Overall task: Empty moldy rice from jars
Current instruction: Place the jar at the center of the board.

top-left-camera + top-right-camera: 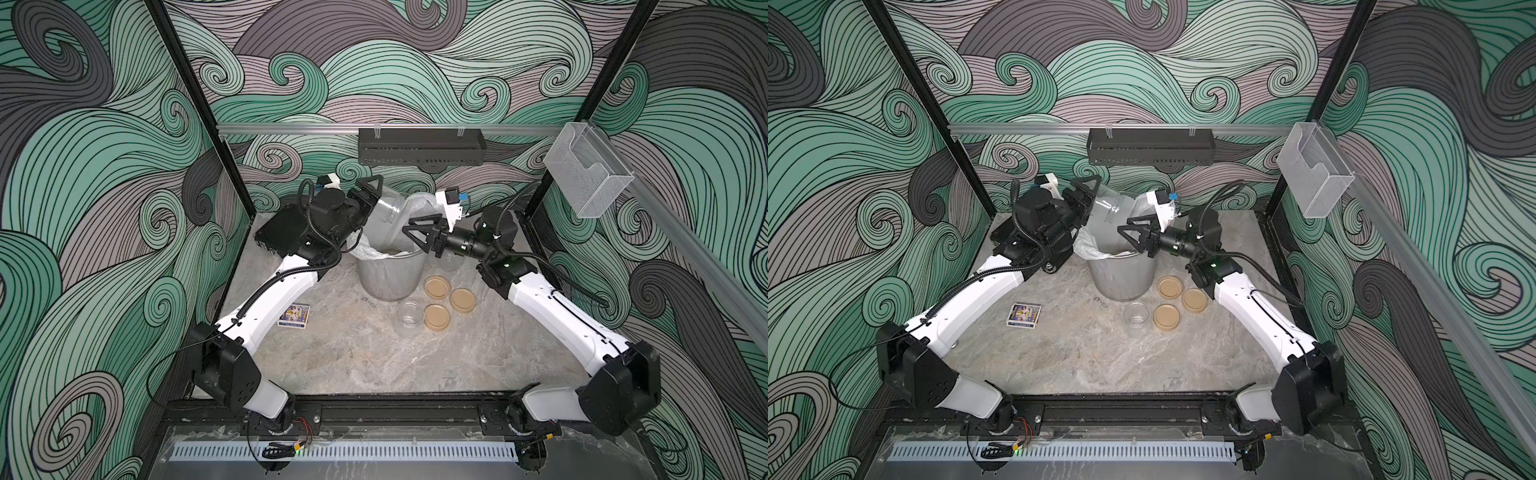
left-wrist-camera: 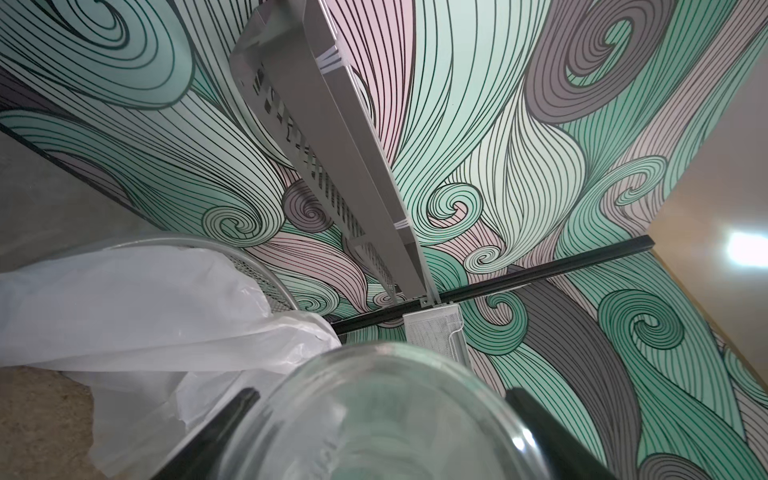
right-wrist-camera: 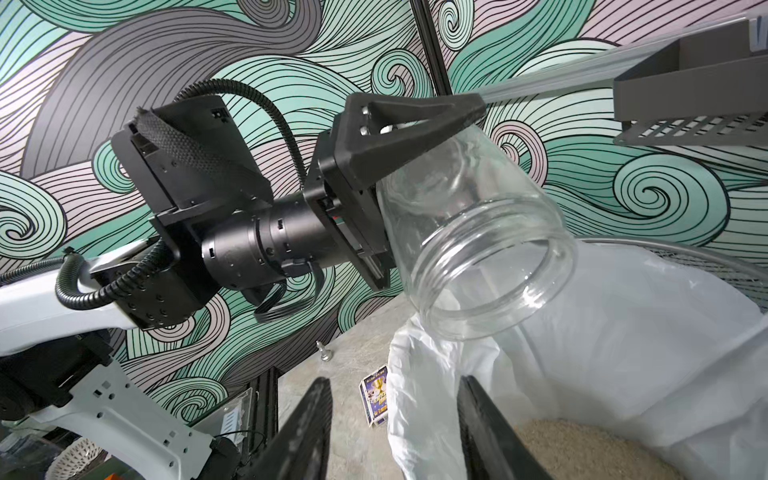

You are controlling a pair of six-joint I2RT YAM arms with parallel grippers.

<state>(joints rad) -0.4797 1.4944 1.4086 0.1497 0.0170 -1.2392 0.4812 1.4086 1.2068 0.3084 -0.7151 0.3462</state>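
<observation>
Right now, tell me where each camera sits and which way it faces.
Both top views: mounted high at the front, looking down on the table; both arms, the wastebasket and three lids show.
Left wrist: on the left arm, looking past its fingers and the held jar toward the back wall.
Right wrist: on the right arm, looking between its open fingers at the left gripper holding the tilted jar, with rice below.
Shared: both wrist views show the jar and the white liner.
</observation>
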